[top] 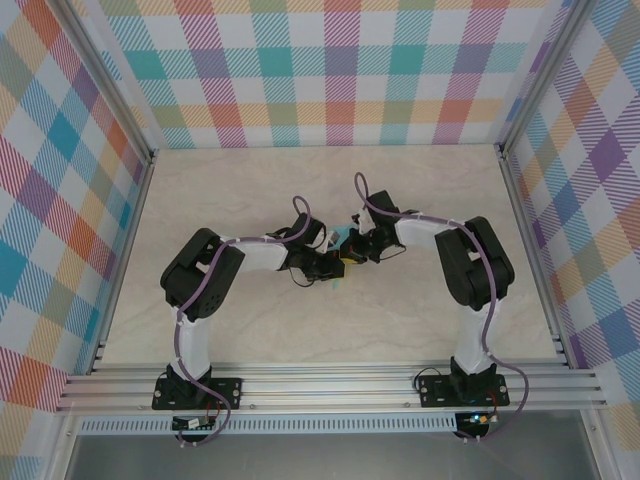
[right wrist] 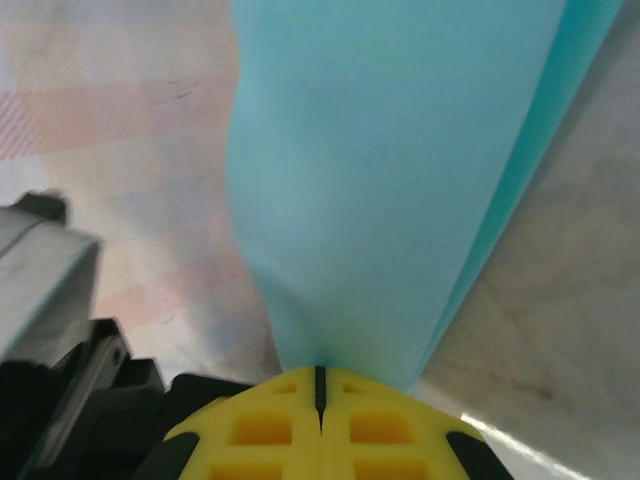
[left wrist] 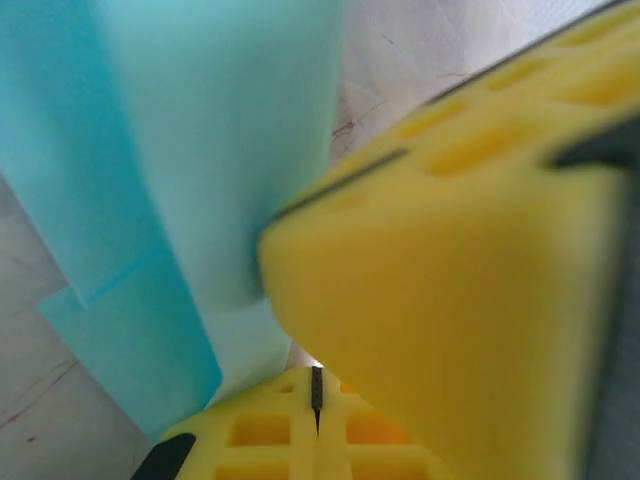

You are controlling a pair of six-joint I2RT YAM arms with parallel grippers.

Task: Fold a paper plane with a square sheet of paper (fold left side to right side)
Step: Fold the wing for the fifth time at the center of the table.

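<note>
The turquoise paper is held up over the middle of the table, already folded into a narrow layered strip, though no pointed nose shows yet. The right gripper, at its 3 o'clock, is clamped tight on it; the left gripper, at 8 o'clock, is closed too, apparently pinching an edge. I'd say sharpening folds remain

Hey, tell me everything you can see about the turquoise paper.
The paper is thin, matte, plain light turquoise and unmarked. It is folded into overlapping layers with a stepped edge, forming a long narrow shape. It is held over the middle of the table, pinched by the shut left gripper and the shut right gripper.
</note>
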